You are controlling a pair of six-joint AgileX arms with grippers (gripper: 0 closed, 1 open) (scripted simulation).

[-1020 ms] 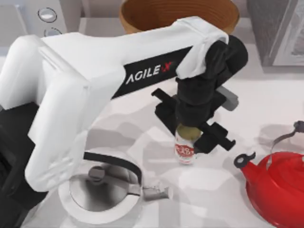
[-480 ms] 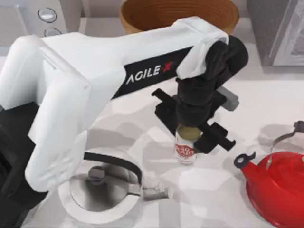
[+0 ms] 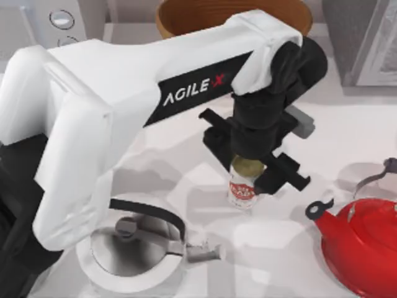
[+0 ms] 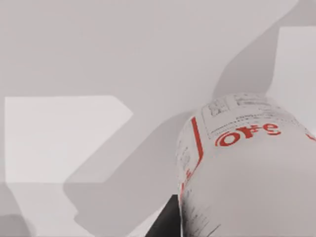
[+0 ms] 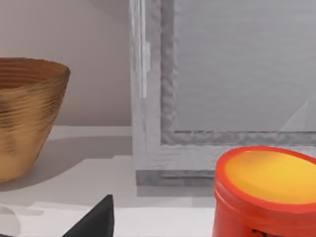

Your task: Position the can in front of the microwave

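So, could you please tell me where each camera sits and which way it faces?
Top view: above the table, looking down on the left arm, its tool around the can.
Left wrist view: on that arm, close along the can.
Right wrist view: low, facing the wooden bowl, grey appliance.
Shared: the can; the bowl.

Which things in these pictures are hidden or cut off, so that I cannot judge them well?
- Can: in the top view the left tool covers its top; the left wrist view cuts off its body.
- Microwave: top view, cut by the edge and hidden behind the left arm.
- Red kettle: top view, cut by the edge.
- Grey appliance: right wrist view, partly cut off.
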